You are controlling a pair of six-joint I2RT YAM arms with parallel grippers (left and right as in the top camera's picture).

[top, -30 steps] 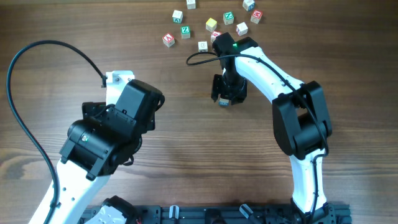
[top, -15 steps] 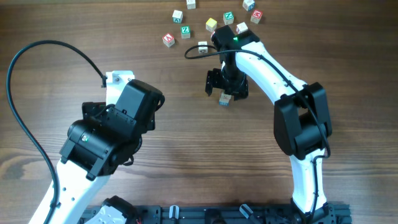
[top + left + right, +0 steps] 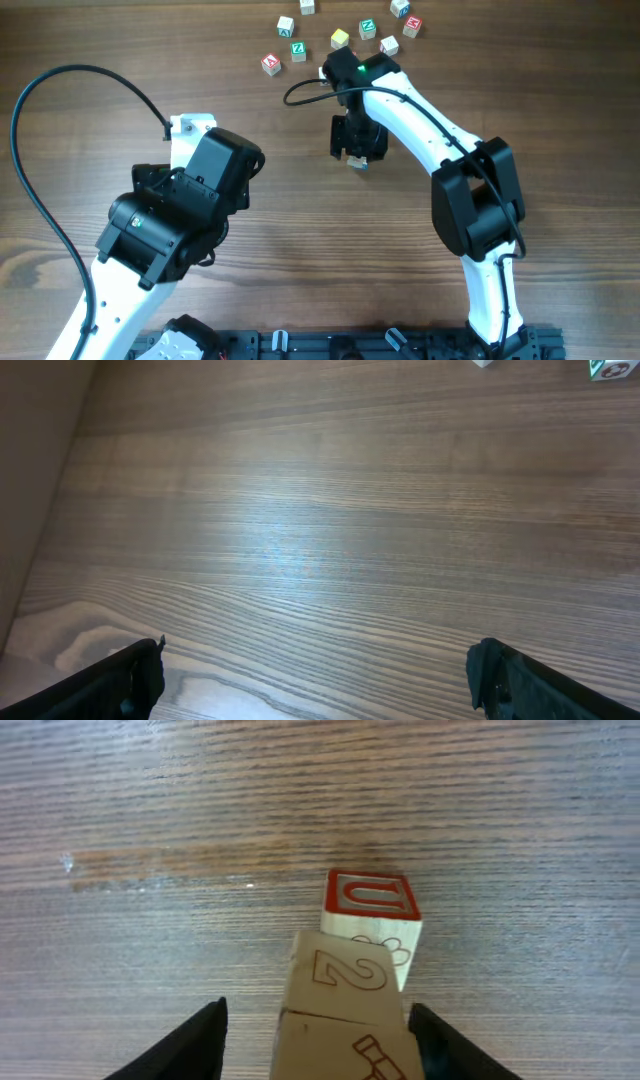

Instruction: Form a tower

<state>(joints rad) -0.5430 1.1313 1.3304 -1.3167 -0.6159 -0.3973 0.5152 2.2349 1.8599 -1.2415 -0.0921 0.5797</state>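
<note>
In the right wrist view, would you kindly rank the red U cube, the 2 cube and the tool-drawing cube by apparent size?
1. tool-drawing cube, partly cropped
2. 2 cube
3. red U cube
Nearness may explain this; real sizes unsure.

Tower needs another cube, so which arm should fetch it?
Probably right. The right gripper straddles the tower, with the loose cubes just beyond it; the left gripper stands open, farther off.
</note>
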